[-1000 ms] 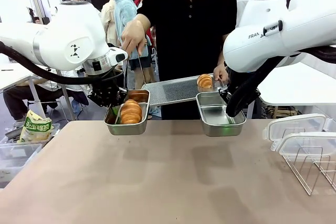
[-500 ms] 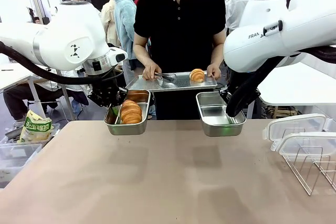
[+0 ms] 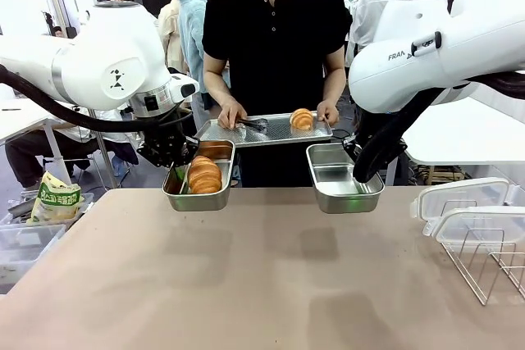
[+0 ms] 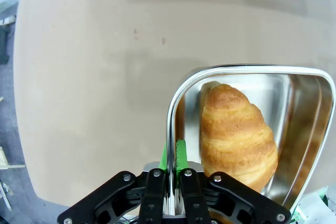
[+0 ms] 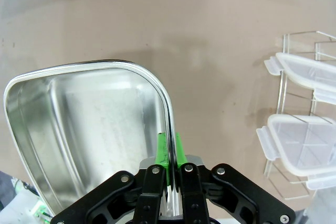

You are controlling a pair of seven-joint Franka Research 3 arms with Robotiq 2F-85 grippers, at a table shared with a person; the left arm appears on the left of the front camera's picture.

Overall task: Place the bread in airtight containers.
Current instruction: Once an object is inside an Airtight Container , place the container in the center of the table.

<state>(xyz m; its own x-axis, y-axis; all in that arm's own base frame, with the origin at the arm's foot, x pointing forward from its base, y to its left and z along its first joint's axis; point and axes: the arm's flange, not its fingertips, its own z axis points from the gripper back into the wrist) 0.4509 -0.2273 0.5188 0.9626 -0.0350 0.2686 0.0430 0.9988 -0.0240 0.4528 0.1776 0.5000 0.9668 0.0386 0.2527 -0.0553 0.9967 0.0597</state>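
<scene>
Clamping the filled container [image 3: 195, 201] and empty container [image 3: 349, 202], left gripper [image 4: 171, 151] and right gripper [image 5: 168, 149] wait; tongs [image 3: 253, 124] now lie on the tray [image 3: 275, 131], second croissant [image 3: 301, 119] undelivered.

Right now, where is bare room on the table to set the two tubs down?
The table lies bare below the left tub and right tub, from its left edge across to the wire rack. Crowded: the right side, where two lids sit on the rack.

I'm holding my left arm [image 3: 107, 63] in from the left, wrist tilted down, jaws pinching shut on the left container [image 3: 197, 200] rim. Right arm [image 3: 443, 47] is mirroring it, jaws pinching shut on the right container [image 3: 349, 202] rim.
</scene>
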